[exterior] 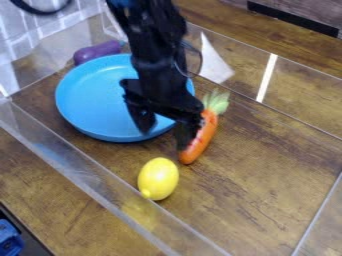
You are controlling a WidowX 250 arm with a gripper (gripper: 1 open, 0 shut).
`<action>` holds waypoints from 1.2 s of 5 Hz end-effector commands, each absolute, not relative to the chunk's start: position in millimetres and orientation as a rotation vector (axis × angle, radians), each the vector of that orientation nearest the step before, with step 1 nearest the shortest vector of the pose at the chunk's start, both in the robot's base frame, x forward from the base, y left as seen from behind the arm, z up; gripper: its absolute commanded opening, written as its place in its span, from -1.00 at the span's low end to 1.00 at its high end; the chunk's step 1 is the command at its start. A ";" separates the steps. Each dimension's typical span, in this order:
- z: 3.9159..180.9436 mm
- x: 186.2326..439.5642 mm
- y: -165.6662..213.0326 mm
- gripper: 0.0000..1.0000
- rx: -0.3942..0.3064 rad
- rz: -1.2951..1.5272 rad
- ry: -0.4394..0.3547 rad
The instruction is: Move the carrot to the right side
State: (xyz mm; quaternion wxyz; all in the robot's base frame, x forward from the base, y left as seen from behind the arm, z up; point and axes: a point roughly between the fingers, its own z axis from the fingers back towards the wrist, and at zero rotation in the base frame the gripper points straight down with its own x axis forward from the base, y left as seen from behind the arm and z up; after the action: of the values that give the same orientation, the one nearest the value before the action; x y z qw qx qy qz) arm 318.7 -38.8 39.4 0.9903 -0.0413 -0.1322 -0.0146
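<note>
The claw [168,126] hangs spread over the carrot [198,142] — beside the blue plate [88,98], lemon [158,179] nearer the surface's front edge.

Carrot [198,140] right of bowl [87,100]

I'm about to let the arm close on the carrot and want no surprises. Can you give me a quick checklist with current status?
1. Gripper open: ok.
2. Gripper lowered beside the carrot: ok, at its left edge.
3. Jaws straddling the carrot: cannot tell, arm hides part of it.
4. Clear of the blue plate: not ok, fingers overlap its rim in this view.
5. Lemon out of the way: ok.
6. Wooden surface to the right free: ok.
</note>
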 end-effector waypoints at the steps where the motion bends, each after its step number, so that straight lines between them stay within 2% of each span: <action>1: 27.1 332.4 -46.0 1.00 -0.083 -0.015 -0.312; 2: 21.8 341.1 -43.6 -1.00 -0.071 0.009 -0.313; 4: 23.3 350.0 -63.5 -1.00 -0.085 0.000 -0.298; 6: 11.5 353.0 -70.0 -1.00 -0.104 -0.066 -0.277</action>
State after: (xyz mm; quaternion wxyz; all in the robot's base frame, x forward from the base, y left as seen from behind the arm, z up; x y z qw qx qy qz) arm 359.5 -59.3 24.1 0.9863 -0.0497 -0.1565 -0.0121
